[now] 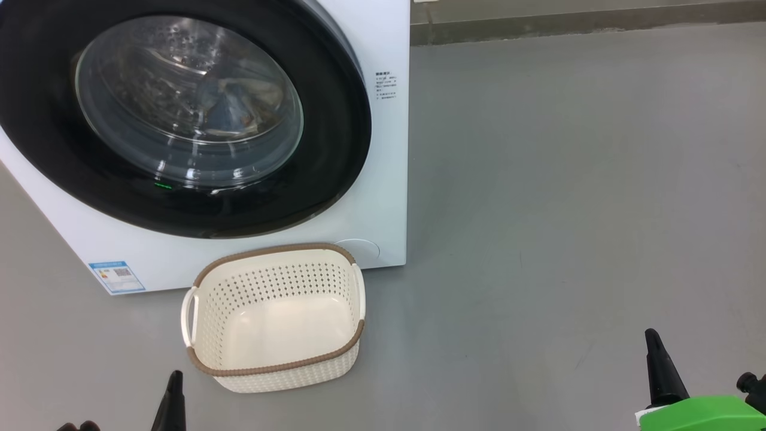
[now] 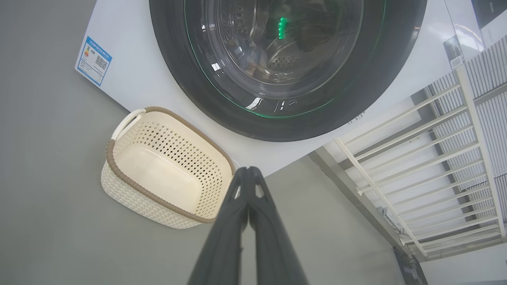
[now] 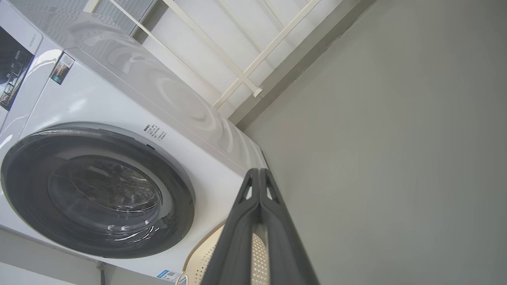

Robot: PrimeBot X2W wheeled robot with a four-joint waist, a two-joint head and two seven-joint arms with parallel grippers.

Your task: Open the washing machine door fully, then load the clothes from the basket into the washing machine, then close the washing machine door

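Note:
The white washing machine (image 1: 386, 179) stands at the upper left. The washing machine door (image 1: 335, 149), with its glossy black rim and glass bowl, lies flat against the front, closed. Through the glass, pale blue clothes (image 1: 230, 105) show dimly inside the steel drum. On the floor before the machine sits the basket (image 1: 275, 366), cream with a brown rim, and nothing lies in it. My left gripper (image 1: 175, 378) is shut, low and just left of the basket. Far to the right, my right gripper (image 1: 651, 336) is shut too. The wrist views show my left gripper (image 2: 248, 170) and my right gripper (image 3: 258, 171) with fingers pressed together, holding nothing.
Grey floor (image 1: 568, 209) spreads to the right of the machine, up to a wall skirting (image 1: 568, 27) at the back. A white slatted railing (image 2: 435, 158) stands beside the machine. A blue label (image 1: 116, 276) marks the machine's lower left corner.

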